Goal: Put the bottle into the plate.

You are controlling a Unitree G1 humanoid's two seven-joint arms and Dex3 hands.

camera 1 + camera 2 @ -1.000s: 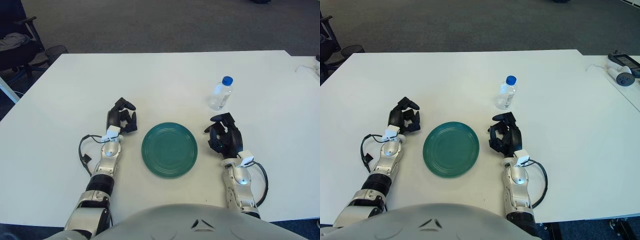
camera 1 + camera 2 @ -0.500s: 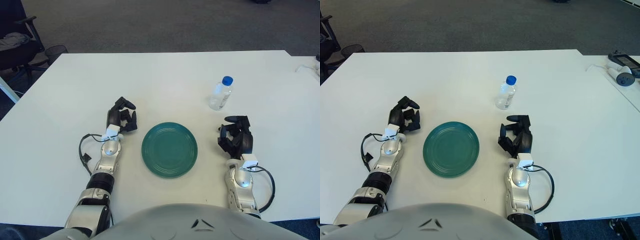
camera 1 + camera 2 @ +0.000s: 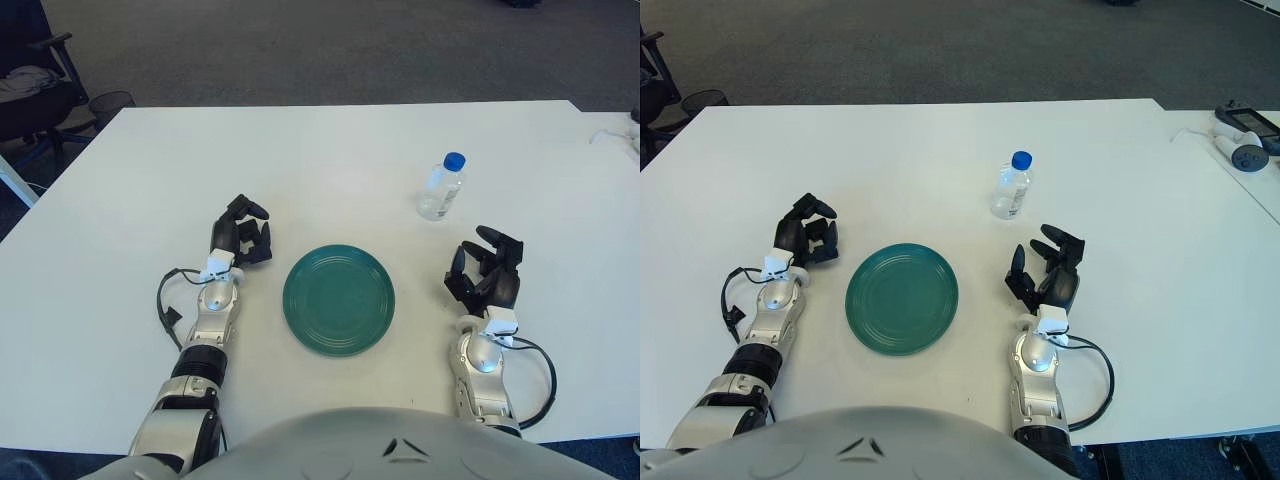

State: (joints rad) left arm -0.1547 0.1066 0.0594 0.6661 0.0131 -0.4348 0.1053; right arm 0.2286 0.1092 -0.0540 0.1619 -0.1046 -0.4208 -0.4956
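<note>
The right hand (image 3: pixel 487 275), fingers spread and empty, is right of the green plate (image 3: pixel 339 300); the water bottle (image 3: pixel 442 187) stands upright beyond it. The left hand (image 3: pixel 240 233), loosely curled and empty, shows left of the plate.

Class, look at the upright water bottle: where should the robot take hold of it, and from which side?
Grip the bottle around its clear cylindrical body, below the blue cap. It stands upright, so the open right hand, nearest it, should probably approach sideways from the robot's side.

No legible text or labels
</note>
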